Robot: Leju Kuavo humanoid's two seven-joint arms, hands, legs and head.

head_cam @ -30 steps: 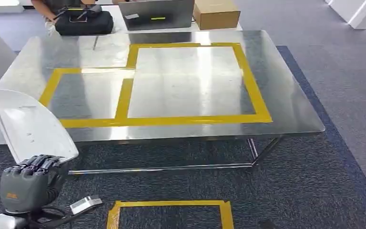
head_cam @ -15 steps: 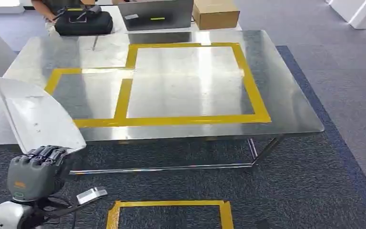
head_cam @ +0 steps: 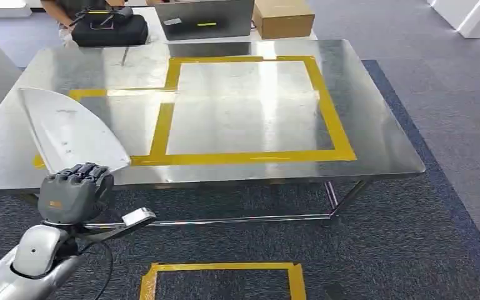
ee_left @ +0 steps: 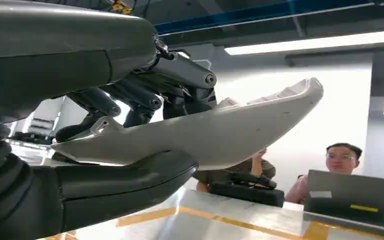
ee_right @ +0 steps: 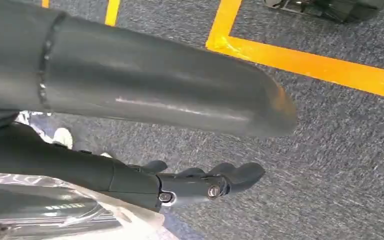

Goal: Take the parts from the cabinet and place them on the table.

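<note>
White part (head_cam: 69,129) now overhangs the taped steel table (head_cam: 375,144).

Bright overhead light puts white glare on the steel table (head_cam: 375,150). In the left wrist view, ceiling strip lights backlight the dark fingers (ee_left: 130,100); the right wrist view looks soft.

White curved part (head_cam: 69,128), a flat fin-shaped shell, in my left hand (head_cam: 75,192), tilted up over the steel table's (head_cam: 375,150) near-left edge.
</note>
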